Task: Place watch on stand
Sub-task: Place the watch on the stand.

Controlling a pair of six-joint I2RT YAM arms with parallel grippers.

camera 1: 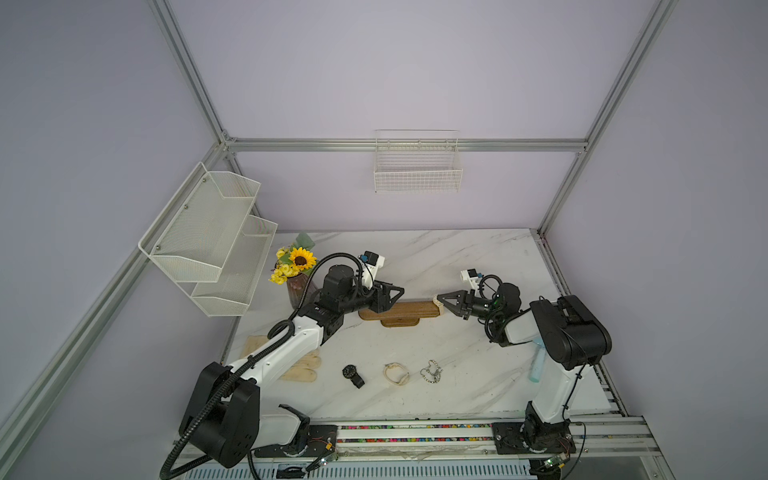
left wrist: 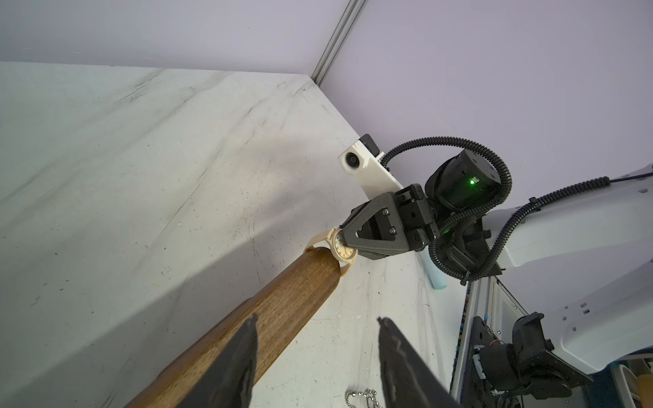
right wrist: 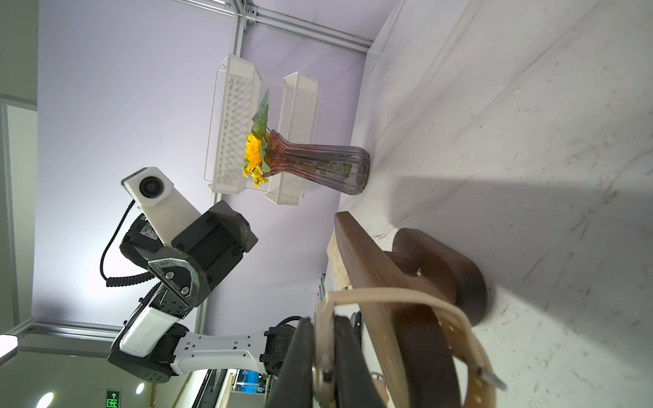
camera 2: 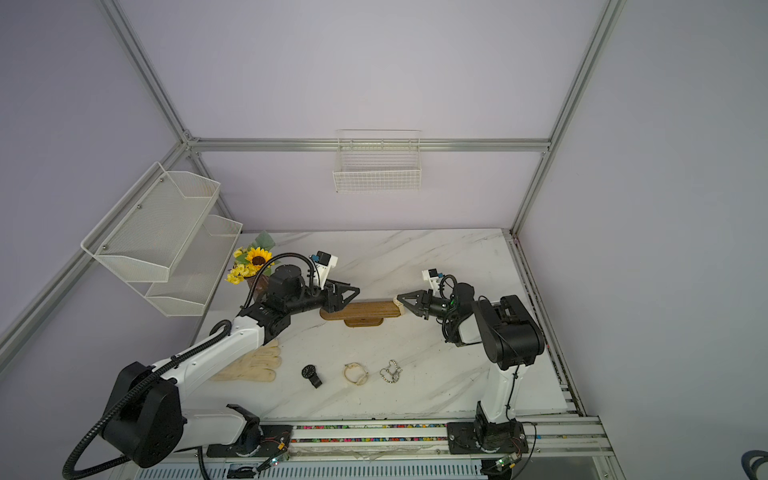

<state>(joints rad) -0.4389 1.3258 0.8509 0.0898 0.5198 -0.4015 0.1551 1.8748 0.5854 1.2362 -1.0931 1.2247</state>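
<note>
A beige watch (left wrist: 344, 247) with a cream dial is pinched by its case between the shut fingers of my right gripper (right wrist: 323, 321). Its strap (right wrist: 388, 295) loops round the right end of the stand (camera 1: 409, 311), a brown wooden bar on an oval base; in a top view the watch (camera 1: 436, 300) sits at that bar tip. My left gripper (left wrist: 316, 319) is open at the bar's left end, one finger over the wood, the other over the table, nothing between them. Both top views show the grippers facing each other across the stand (camera 2: 365, 311).
Near the front of the marble table lie a black watch (camera 1: 352, 374), another beige watch (camera 1: 395, 373) and a bead chain (camera 1: 431, 371). Pale gloves (camera 1: 301, 368) lie under the left arm. A sunflower vase (camera 1: 297, 270) stands behind the left gripper. Mesh shelves (camera 1: 212, 237) and a wire basket (camera 1: 417, 166) hang on the walls.
</note>
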